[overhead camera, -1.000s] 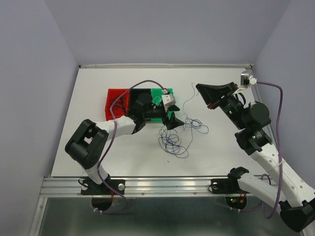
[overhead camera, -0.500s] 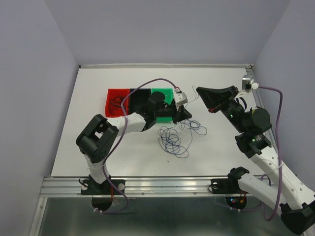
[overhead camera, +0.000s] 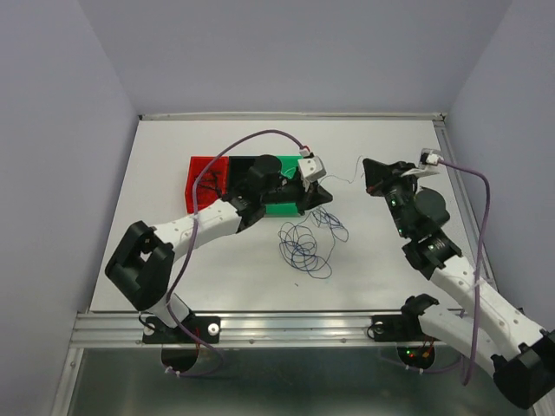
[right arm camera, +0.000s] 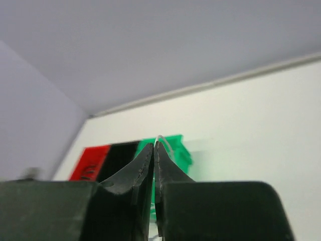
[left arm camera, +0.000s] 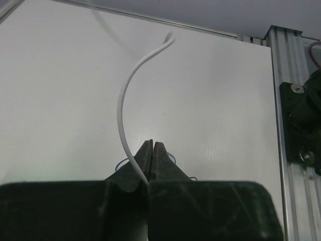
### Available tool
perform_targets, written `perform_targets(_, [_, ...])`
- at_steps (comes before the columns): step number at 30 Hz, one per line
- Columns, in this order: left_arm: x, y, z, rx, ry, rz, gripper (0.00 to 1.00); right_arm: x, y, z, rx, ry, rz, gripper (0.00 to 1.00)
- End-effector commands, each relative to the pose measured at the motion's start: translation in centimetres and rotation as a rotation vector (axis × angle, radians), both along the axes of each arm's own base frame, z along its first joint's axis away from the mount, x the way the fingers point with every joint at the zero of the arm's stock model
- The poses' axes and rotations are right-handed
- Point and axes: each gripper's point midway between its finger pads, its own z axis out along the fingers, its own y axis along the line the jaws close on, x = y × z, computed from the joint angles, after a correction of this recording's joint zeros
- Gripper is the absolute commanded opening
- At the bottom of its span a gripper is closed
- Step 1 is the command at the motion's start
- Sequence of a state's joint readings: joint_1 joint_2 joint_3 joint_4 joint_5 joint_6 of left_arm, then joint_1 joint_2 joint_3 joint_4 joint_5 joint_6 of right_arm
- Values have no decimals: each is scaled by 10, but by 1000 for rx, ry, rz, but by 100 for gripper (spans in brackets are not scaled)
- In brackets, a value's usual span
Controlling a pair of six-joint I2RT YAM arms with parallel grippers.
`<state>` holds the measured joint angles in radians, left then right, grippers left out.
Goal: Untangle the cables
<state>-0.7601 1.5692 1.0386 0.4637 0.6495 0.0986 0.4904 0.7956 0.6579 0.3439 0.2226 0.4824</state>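
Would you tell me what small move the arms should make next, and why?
Probably ease the left gripper slowly away from the right gripper. Both are shut on the white wire, which curves slack ahead of the left one, and the dark loops lie tangled close by; gentle tension should likely draw the white wire clear of them.

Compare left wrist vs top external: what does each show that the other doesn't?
Left wrist only: jaws of the left gripper shut on the white cable, whose free end curves up unheld. Top external only: the whole heap of dark loops on the table, the red-black-green tray, the right gripper. Both: the left gripper, the table, a sliver of the loops.
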Motion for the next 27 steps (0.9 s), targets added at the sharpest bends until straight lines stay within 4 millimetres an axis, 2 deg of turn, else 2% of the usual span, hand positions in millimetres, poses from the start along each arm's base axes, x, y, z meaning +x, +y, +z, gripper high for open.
perform_targets(1, [-24, 7, 79, -87, -93, -33, 0, 32, -24, -50, -132, 169, -200, 25])
perform_targets(3, [-33, 15, 91, -87, -73, -29, 0, 36, -23, -57, -147, 187, -209, 58])
perform_targets(4, [-42, 23, 104, -103, -73, -30, 0, 36, -24, -58, -147, 188, -210, 78])
perform_targets(6, [-45, 32, 113, -118, -69, 6, 0, 33, -22, -58, -158, 179, -192, 84])
perform_targets(7, [-49, 40, 126, -141, -83, 24, 0, 31, -20, -58, -165, 174, -174, 84])
perform_targets(10, [-42, 52, 135, -150, -67, 124, 0, 16, 6, -52, -216, 123, 2, 83])
perform_targets(11, [-35, 55, 136, -143, -64, 166, 0, 6, 24, -51, -235, 98, 122, 83])
perform_targets(12, [-34, 57, 137, -143, -65, 177, 0, 0, 33, -51, -262, 79, 187, 83])
perform_targets(14, [-33, 59, 139, -150, -70, 184, 0, -22, 60, -55, -299, 45, 383, 84])
perform_targets(19, [-35, 61, 139, -154, -77, 182, 0, -52, 96, -75, -407, -10, 687, 82])
perform_targets(20, [-33, 61, 139, -153, -80, 191, 0, -65, 108, -82, -420, -21, 803, 81])
perform_targets(22, [-32, 63, 138, -154, -86, 205, 0, -80, 118, -83, -433, -76, 923, 78])
perform_targets(27, [-27, 72, 144, -175, -111, 264, 0, -69, 126, -96, -430, -43, 942, 78])
